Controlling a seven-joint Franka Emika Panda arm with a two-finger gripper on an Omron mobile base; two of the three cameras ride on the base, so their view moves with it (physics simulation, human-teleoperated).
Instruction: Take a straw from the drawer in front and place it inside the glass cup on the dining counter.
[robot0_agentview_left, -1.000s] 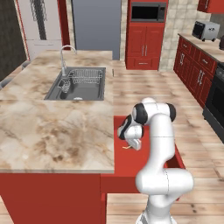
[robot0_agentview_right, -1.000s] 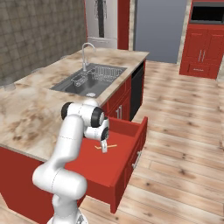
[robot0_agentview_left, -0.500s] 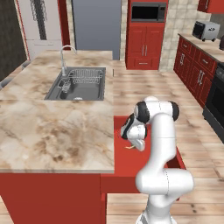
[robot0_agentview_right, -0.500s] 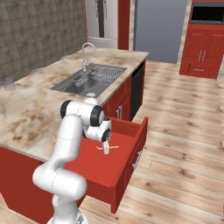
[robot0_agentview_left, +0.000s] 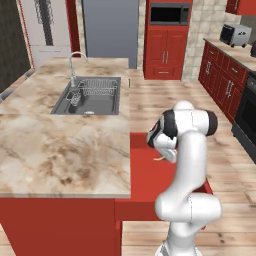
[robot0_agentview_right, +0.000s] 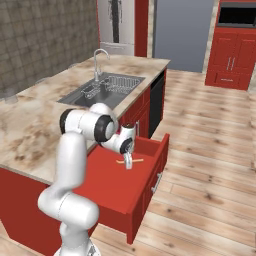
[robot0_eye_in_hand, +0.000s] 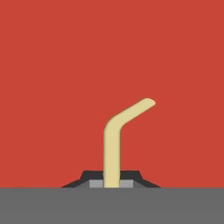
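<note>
The red drawer stands pulled open below the marble dining counter. My gripper points down into it and is shut on the straw, a thin pale tan stick. From the left base view the gripper hangs over the drawer, with the straw at its tips. In the hand view the straw rises from between the fingertips and bends to the right over the red drawer floor. The glass cup can't be made out on the counter.
A steel sink with a faucet and a wire rack is set in the counter. Red cabinets and a microwave stand at the back. A black stove is at the right. Wooden floor lies beyond the open drawer.
The jaws have finished closing on the straw. The hand has risen slightly with it and the straw's end has come off the drawer floor.
</note>
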